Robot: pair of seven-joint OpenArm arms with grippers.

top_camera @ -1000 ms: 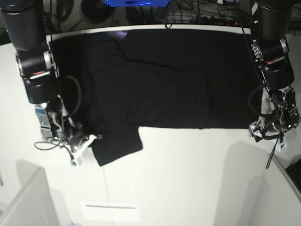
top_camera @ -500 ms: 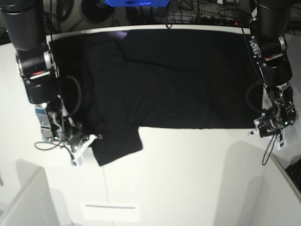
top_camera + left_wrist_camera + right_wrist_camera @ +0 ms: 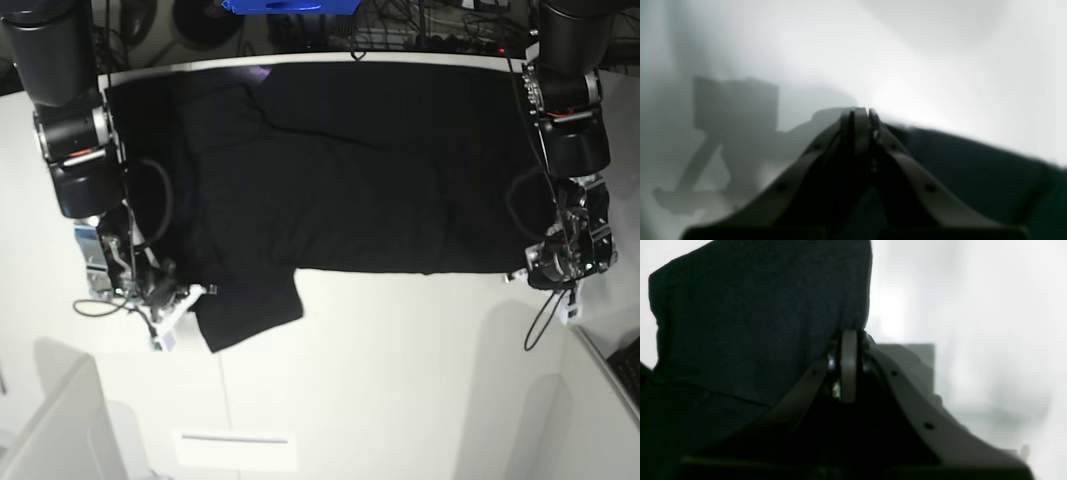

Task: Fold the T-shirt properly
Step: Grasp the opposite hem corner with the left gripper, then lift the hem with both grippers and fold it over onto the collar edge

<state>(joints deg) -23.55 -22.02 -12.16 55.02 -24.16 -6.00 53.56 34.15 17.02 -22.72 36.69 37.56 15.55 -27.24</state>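
White flat tabletop (image 3: 400,380) is taking up most of the base view, bare across the lower half. Plain black short-sleeved cloth T-shirt (image 3: 350,170) is lying spread flat across the upper half of the frame, side edge running along mid-frame, one sleeve (image 3: 245,310) sticking out toward lower left.

Progress, my read: early. Shirt is looking flattened and laid out, far side already folded over. The rest is left: near side and its sleeve in, body folded over. Both arms look set on the near edge, so the next fold seems about to start.

Right gripper (image 3: 165,300), at left of the base view, is sitting at the sleeve's left edge. Right wrist view is showing its jaws pressed together at frame centre (image 3: 848,340) with the black cloth (image 3: 756,323) hanging right at the tips and filling the upper left; looks pinched on the fabric edge, but the actual contact is hidden.

Left gripper (image 3: 560,262), at right of the base view, is sitting at the shirt's lower right corner. Left wrist view is blurry: jaws pressed together (image 3: 860,115), dark cloth (image 3: 973,173) just beside them at lower right. Can't tell if any fabric is caught between.
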